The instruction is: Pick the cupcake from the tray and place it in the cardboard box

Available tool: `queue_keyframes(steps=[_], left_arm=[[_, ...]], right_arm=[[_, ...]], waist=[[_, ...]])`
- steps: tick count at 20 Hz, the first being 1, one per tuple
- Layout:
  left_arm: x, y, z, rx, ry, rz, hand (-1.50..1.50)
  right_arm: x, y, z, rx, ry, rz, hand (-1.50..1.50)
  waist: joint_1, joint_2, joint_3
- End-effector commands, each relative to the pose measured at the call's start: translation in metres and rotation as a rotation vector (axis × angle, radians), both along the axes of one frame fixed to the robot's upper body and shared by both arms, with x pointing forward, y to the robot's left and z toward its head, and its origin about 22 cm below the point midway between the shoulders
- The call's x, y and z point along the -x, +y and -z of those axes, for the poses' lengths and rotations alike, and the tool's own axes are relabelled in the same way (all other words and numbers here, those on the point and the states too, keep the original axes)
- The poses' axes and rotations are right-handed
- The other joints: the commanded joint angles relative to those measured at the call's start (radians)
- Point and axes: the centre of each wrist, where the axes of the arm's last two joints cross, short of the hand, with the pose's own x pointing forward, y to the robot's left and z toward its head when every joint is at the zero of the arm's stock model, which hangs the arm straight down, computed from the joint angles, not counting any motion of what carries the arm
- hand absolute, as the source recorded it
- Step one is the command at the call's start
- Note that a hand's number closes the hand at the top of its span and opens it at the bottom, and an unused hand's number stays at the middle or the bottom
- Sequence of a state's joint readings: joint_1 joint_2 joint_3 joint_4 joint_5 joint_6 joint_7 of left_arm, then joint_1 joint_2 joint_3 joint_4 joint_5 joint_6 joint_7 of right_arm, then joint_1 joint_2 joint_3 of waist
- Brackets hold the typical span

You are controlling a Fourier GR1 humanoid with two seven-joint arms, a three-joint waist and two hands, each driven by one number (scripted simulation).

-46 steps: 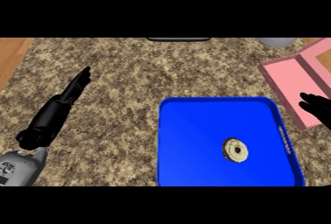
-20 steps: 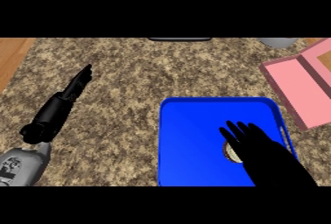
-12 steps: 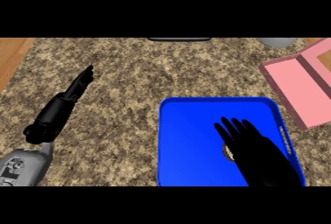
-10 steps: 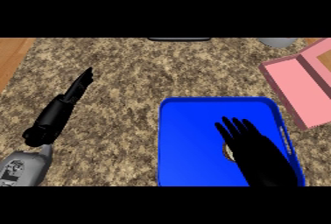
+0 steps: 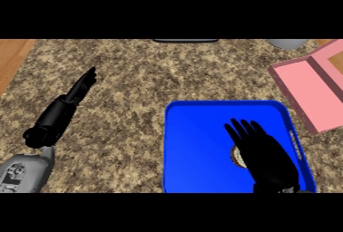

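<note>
**Right hand over cupcake on blue tray, nothing held**

Head view. Count: one blue tray [image 5: 201, 136], one cupcake [image 5: 235, 154], one pink box [image 5: 309, 88], two hands, one grey round object [image 5: 288, 43] at the top edge, one dark flat object [image 5: 185, 41] at the top edge centre; neither of the last two can be identified further.

The tray lies on the speckled stone counter [image 5: 140, 81], lower right of centre. The box sits just beside the tray's upper right corner, lid open, tilted in the view, partly cut off by the right edge.

Right hand [image 5: 264, 154]: comes in from the lower edge over the tray, fingers straight and spread, pointing away from the robot. Nothing is in its hold.

Cupcake: on the tray floor, right of the tray's middle. Only a sliver of its left rim shows at the left edge of the hand; the rest is hidden beneath. Contact between the two cannot be told.

Left hand [image 5: 81, 86]: over bare counter at left, well apart from the tray, fingers straight and together, pointing up and right, holding nothing
</note>
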State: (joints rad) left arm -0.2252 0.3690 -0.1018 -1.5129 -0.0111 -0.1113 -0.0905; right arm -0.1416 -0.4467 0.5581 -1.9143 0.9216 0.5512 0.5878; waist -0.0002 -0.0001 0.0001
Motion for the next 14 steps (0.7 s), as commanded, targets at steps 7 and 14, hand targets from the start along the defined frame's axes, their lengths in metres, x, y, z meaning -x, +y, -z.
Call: queue_keyframes(steps=[7, 14], left_arm=[[0.008, -0.004, -0.018, 0.0, 0.01, -0.009, 0.0], [0.003, -0.007, -0.01, 0.002, 0.011, -0.012, 0.0]], right_arm=[[-0.016, -0.009, 0.038, 0.023, 0.031, 0.017, -1.5], [-0.015, -0.045, 0.038, 0.044, 0.02, 0.04, -1.5]], waist=[[0.003, 0.0, 0.0], [-0.001, -0.001, 0.0]])
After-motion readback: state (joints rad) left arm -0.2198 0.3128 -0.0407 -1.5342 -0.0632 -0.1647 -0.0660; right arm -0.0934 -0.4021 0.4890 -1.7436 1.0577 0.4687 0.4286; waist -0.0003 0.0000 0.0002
